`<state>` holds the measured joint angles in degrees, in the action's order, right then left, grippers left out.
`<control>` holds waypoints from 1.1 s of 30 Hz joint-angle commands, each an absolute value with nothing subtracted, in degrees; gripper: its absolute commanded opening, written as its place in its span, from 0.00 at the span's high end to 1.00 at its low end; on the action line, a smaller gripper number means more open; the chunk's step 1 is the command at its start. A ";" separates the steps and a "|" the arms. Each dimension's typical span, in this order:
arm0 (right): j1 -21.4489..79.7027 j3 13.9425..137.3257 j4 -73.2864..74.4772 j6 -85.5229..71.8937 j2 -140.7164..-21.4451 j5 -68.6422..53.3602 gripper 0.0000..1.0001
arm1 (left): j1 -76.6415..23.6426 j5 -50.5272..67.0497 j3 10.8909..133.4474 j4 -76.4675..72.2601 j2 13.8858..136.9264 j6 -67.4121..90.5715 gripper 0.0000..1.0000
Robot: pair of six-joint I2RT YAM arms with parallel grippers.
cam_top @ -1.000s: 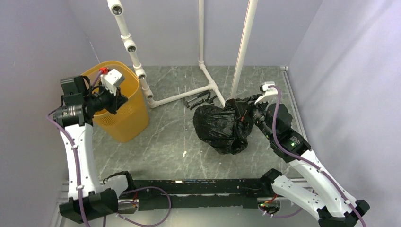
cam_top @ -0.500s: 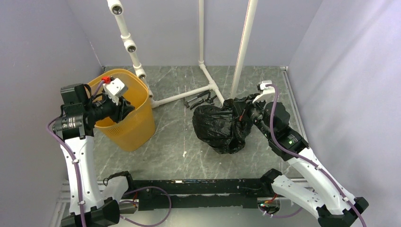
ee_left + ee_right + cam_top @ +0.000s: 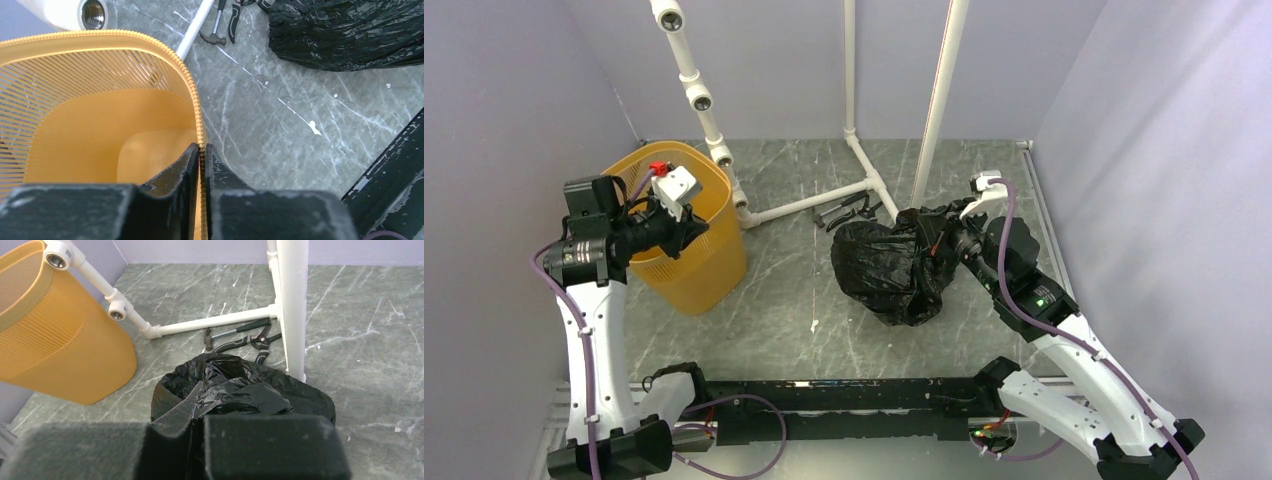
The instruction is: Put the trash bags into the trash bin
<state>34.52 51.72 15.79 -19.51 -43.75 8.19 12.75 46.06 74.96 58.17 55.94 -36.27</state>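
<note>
The bin (image 3: 696, 278) stands at the left of the top view, close to the left wall (image 3: 504, 120), with its far rim just beside the slanted white pipe (image 3: 699, 100); whether they touch cannot be told. The left claw (image 3: 692, 228) is pinched shut on the bin's near-right rim. The left wrist view makes this plain: one finger (image 3: 175, 172) lies inside the bin, the other outside, and the ribbed yellow edge is clamped between them. The bag (image 3: 879, 270) lies crumpled on the surface (image 3: 784, 290) right of centre, well apart from the bin, with a bare strip of grey marbled surface between them. The right claw (image 3: 929, 245) is closed on bunched plastic at the bag's right side. From the right wrist view the plastic is seen rising into the narrow gap between the fingers. The bag's far edge is near the foot of the upright pipe (image 3: 939, 100), and a hammer (image 3: 844, 212) and pliers (image 3: 869, 210) lie just behind it against the low pipe. The right wrist view also shows the bin leaning, mouth toward the upper left of the frame, which the top view does not make clear. A black rail (image 3: 844, 395) edges the near side, and the right wall (image 3: 1164, 150) closes the right.
</note>
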 commanded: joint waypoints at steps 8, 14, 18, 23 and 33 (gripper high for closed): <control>34.28 53.88 13.26 -19.85 -42.48 7.56 0.96 | 12.49 52.23 80.25 62.83 54.57 -36.72 0.97; 34.28 53.64 12.93 -20.12 -42.18 7.22 0.96 | 12.41 62.81 80.99 66.89 51.46 -40.01 0.98; 34.28 53.61 12.54 -20.37 -42.57 6.82 0.96 | 12.41 69.86 80.85 70.30 48.93 -43.98 0.98; 34.28 53.70 12.47 -20.56 -43.13 6.43 0.96 | 12.47 74.41 77.89 69.09 45.43 -44.81 0.98; 34.28 54.13 12.97 -21.01 -42.74 5.95 0.96 | 12.48 82.98 73.36 63.79 41.36 -44.36 0.98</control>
<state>34.46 51.72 15.75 -20.25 -43.35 6.81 12.49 75.33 74.61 69.69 42.15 -42.83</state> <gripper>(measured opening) 0.037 0.043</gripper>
